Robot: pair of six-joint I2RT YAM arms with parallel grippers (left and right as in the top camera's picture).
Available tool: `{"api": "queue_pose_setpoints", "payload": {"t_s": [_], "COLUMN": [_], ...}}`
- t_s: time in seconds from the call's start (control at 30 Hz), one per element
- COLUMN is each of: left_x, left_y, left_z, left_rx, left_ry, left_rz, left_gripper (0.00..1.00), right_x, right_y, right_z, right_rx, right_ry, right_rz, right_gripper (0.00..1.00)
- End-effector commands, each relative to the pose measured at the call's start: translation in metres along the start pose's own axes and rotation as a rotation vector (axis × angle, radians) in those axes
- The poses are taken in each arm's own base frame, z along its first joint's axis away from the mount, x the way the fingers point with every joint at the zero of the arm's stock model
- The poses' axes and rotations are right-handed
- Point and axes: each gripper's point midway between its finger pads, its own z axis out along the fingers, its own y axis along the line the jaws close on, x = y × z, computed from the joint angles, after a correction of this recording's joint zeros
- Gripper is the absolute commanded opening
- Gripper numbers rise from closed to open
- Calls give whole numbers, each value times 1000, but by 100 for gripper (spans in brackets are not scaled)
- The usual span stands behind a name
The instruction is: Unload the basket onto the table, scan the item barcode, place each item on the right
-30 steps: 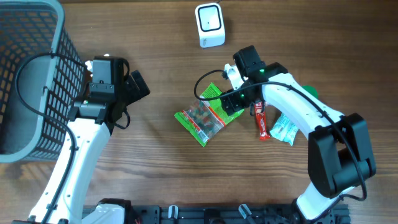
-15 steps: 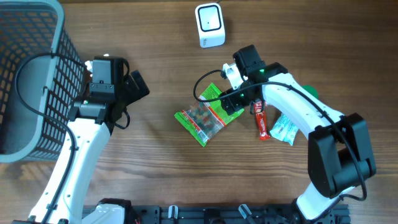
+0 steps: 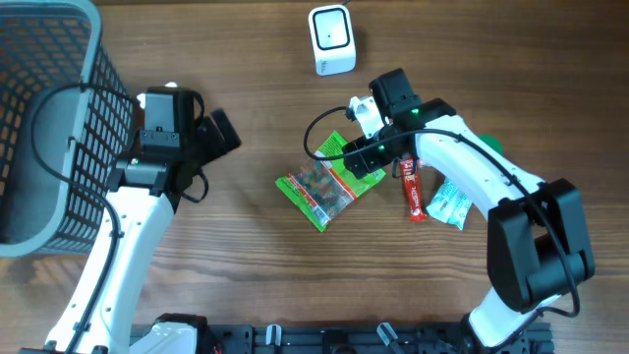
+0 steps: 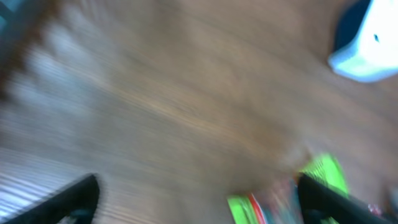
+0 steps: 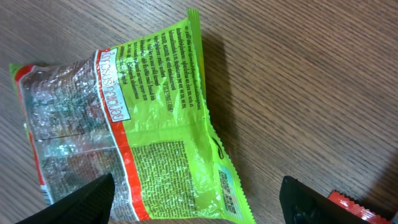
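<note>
Seen from overhead, the wooden table (image 3: 256, 69) carries one white barcode scanner (image 3: 331, 39) at 12 o'clock, one grey mesh basket (image 3: 88, 59) at 10 o'clock, and a small group of packets right of centre. One green snack bag (image 3: 322, 184) lies flat near the middle. One red bar (image 3: 414, 190) lies at 3 o'clock from it, and one pale teal packet (image 3: 452, 205) touches the bar's far side. A scrap of something green (image 3: 492, 146) shows past the right forearm, too hidden to name. There are two arms. The right gripper (image 5: 199, 206) hangs over the bag's 1 o'clock corner. In its wrist view its two fingertips stand wide apart, one on each side of the bag's near end, and they clasp nothing. The bag's printed back faces up, and a corner of the red bar shows at 4 o'clock in that view. The left gripper (image 3: 222, 132) sits well apart from the bag, at 9 o'clock from it and just beside the basket. Its wrist view is blurred, but both fingertips show spread wide with the green bag's end in view beside the right one.
</note>
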Motion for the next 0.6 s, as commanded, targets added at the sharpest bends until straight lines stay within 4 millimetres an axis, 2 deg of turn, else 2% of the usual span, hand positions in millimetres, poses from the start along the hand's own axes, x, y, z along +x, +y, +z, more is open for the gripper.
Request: {"api": "queue_pose_setpoints", "payload": {"t_s": [0.0,0.1,0.13,0.2,0.27,0.43,0.57], "left_x": [42,86,105,126,146,173,179], "left_y": [-21,-18,-24,-36,-49,-73,-73], "left_z": [9,34,43,56,73,101,112], "left_rx": [113,85,105,144,153,179,171], "left_ry": [208,345,401,446,470,496,501], "left_rz": [11,32,52,76,86,129,137], "left_gripper": [4,4,4,4,4,4,4], "right_x": [4,4,6,9,12,19,24], "right_y": [0,5,12,22,22,19,20], "right_z": [0,-3,-4,-7,-6,5,20], "right_rx": [-58,-125,-170,-234,-239,-279,-363], "right_ry": [2,-8,-7,-4,9,36,57], "right_rz": [16,-7,-46,-84,-77,-50,-8], "right_gripper": [85,82,83,83,81,81,77]}}
